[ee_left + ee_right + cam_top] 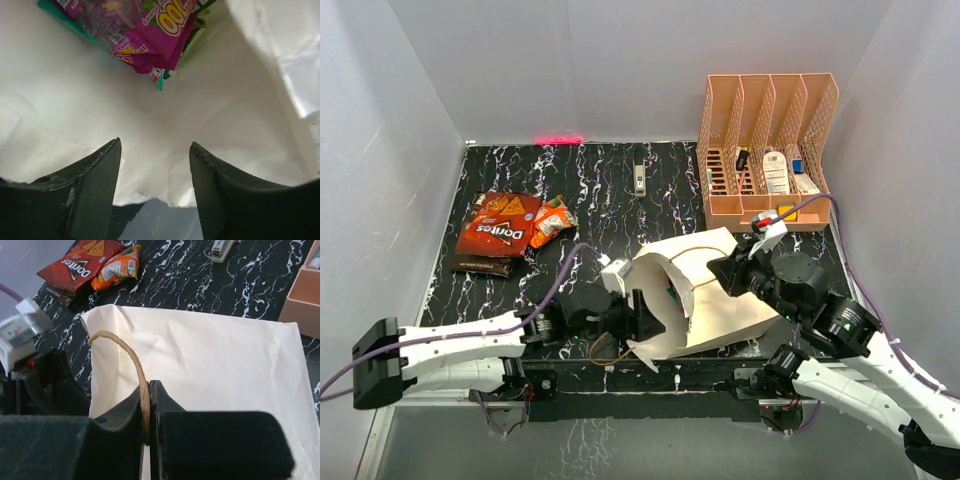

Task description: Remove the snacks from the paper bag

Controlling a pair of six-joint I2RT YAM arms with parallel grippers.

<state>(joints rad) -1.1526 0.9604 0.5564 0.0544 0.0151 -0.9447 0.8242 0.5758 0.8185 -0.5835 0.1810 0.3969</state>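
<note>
Left gripper [155, 150] has its fingers apart, inside the mouth of the paper bag [75, 110]. Purple packet [145, 30] printed "100" lies ahead of it, deeper in the bag, untouched. Right gripper [149, 390] is clamped on the bag's cord handle [127, 352]. Red Doritos bag [75, 265] and orange packet [119, 267] lie on the table [190, 275], well ahead-left of the right gripper, outside the bag.

A robot lab cell is indicated. The black marbled table [610, 190] is boxed by white walls [620, 60] on three edges. A left arm [450, 345] and right arm [860, 375] are bolted at its near edge.
</note>
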